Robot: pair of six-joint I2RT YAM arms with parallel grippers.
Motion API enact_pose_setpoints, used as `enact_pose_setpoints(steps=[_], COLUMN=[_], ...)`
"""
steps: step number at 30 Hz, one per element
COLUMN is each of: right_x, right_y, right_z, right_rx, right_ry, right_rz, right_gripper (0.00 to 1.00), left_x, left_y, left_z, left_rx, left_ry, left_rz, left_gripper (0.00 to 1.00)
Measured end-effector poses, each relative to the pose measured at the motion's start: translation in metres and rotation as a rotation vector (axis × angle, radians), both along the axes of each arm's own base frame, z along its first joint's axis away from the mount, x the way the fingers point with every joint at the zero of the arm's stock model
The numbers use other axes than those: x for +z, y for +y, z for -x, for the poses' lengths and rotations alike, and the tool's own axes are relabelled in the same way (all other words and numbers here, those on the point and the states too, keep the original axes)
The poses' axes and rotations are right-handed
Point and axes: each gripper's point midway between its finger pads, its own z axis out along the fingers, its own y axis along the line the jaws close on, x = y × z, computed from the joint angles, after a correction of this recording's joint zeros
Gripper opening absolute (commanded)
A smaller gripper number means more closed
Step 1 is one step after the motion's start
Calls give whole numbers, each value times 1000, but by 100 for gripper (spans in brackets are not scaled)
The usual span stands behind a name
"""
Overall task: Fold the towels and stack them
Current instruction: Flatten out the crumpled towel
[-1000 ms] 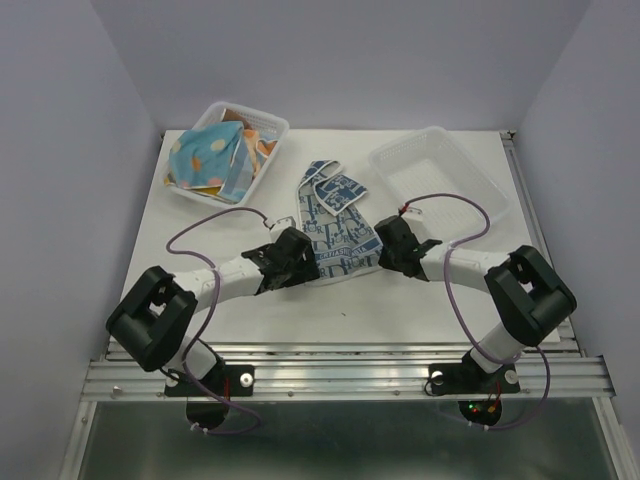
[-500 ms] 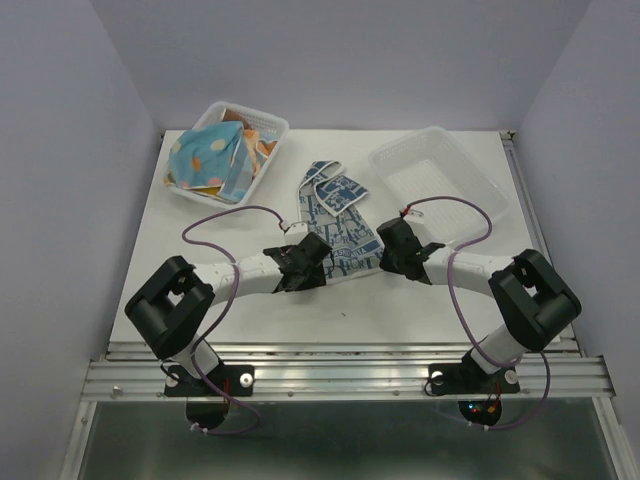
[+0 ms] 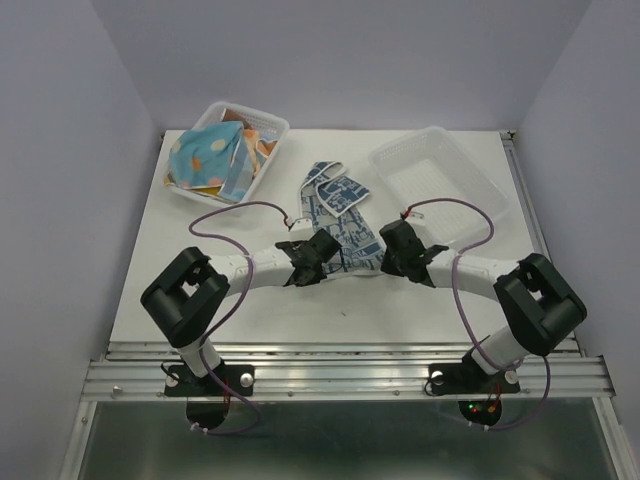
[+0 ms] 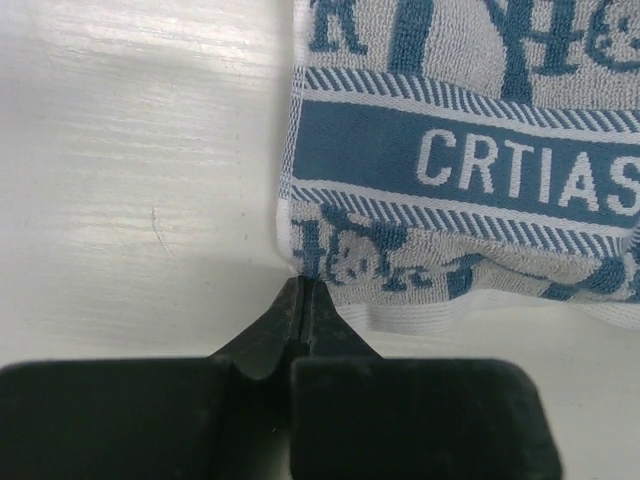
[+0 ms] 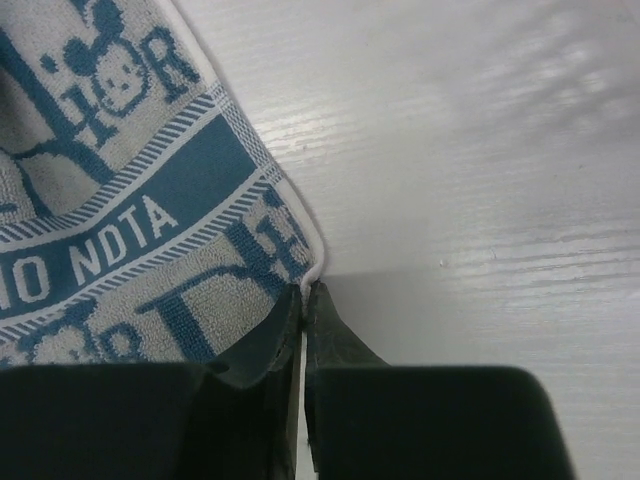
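Table (image 3: 400, 310): white top, same as a second ago.

Baskets: clear mesh basket (image 3: 272, 124) at far left, second clear mesh basket (image 3: 432, 137) at far right. Neither has moved.

Towels: the white towel with blue print (image 3: 338, 205) lies between the two baskets, mid-table, flat at its near end and rumpled at its far end. The far end looks unchanged. Less of the near left edge shows than a second ago, because the left arm now sits over it. In the left wrist view the towel (image 4: 470, 170) fills the upper right, and in the right wrist view it (image 5: 110, 230) fills the left side. The light blue towel with orange dots (image 3: 205, 155) is heaped with other cloths in the left basket, as before.

Left gripper (image 3: 322, 250): it has travelled right along the near edge of the printed towel, and the elbow has swung inward with it. The jaws have come together, and the left wrist view (image 4: 303, 285) shows the tips meeting with no gap on the towel's near left corner hem.

Right gripper (image 3: 385, 250): it has barely shifted. The jaws are pinched to a hairline slit (image 5: 305, 292) on the near right corner, and the white hem runs into the tips.
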Motion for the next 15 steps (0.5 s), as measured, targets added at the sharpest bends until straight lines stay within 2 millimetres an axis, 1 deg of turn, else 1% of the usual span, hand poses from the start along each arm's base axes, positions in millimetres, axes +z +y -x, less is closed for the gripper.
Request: enact_pose_setpoints(steps=[3, 6, 7, 9, 11, 14, 15], right_x=[2, 10, 16, 32, 53, 86, 96], right_y=[0, 2, 3, 6, 11, 18, 20], right_z=[5, 10, 11, 11, 11, 14, 16], right_rx=[23, 51, 62, 82, 104, 149, 164], right_ry=[0, -13, -26, -63, -114, -189, -211], right_rz=[-10, -34, -46, -75, -113, -172, -191], right_gripper=[1, 1, 1, 1, 1, 1, 1], left_x=[1, 4, 7, 20, 51, 103, 126], left_y=[0, 3, 7, 11, 9, 5, 4], left_z=[0, 2, 5, 6, 6, 3, 4], left_rx=[5, 4, 3, 0, -12, -32, -41], left_ry=[-1, -3, -3, -31, -100, -221, -270], left_rz=[1, -3, -6, 0, 46, 155, 205], left_gripper=[0, 0, 0, 0, 0, 0, 0])
